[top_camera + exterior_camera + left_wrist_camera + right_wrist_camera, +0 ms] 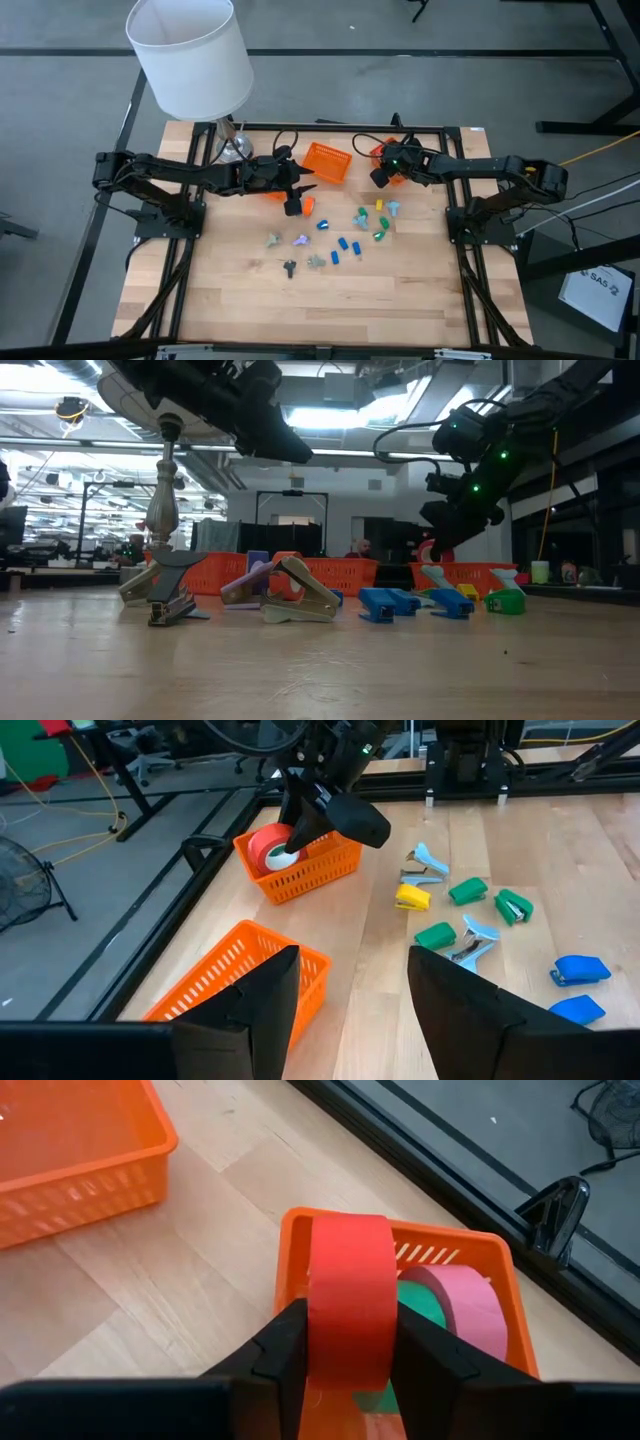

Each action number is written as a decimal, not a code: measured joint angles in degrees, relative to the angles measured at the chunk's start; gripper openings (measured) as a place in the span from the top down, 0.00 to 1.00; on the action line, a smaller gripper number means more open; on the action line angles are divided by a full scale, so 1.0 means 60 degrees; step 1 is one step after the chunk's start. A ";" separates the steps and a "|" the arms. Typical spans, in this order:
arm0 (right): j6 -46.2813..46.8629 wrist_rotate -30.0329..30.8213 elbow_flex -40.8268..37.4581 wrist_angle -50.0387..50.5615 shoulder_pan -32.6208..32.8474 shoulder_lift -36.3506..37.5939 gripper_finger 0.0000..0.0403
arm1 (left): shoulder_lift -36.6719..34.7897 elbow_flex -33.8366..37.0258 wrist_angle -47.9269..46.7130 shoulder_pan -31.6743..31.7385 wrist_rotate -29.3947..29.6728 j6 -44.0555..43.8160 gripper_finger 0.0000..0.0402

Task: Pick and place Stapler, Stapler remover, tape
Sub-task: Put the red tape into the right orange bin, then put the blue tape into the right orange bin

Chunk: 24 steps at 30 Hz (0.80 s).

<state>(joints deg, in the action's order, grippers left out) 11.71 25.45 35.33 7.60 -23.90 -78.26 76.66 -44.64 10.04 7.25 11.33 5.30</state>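
Note:
My right gripper point(350, 1325) is shut on a red tape roll point(350, 1270) over the small orange basket point(470, 1242) at the table's far right. A pink roll point(465, 1305) and a green roll point(420, 1305) lie in that basket. My left gripper point(350, 995) hangs open in the air near the table's middle point(297, 195), beside a larger orange basket point(235, 975), touching nothing. Blue point(580, 970), green point(468, 891) and yellow point(411, 898) staplers and claw-shaped staple removers point(425, 868) lie on the wood between the arms. My right gripper pinches the red tape roll point(350, 1295) between its two fingers, one finger point(285, 1345) on each flat side, so the roll stands on edge. The fingers slant down from above. The roll's lower part point(268, 850) sits inside the small basket; whether it touches the bottom is hidden.
A lamp with a white shade point(190, 50) stands at the table's far left, its stem point(165, 500) showing in the low view. More staplers and removers point(300, 242) are scattered toward the near side. A third orange basket point(270, 192) lies partly under my left arm.

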 joint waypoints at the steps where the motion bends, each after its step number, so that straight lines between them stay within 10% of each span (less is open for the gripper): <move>1: -0.0002 0.0000 0.0000 0.0000 0.0000 0.0000 0.69 | 0.0003 0.0000 0.0000 0.0000 0.0000 0.0000 0.54; 24: -0.0027 -0.0029 0.0004 0.0000 -0.0175 0.0000 0.40 | 0.0007 0.0000 -0.0004 -0.0002 -0.0004 -0.0004 0.54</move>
<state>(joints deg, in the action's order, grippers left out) 11.55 25.28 35.35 7.60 -24.95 -78.26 76.71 -44.64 10.02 7.24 11.31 5.28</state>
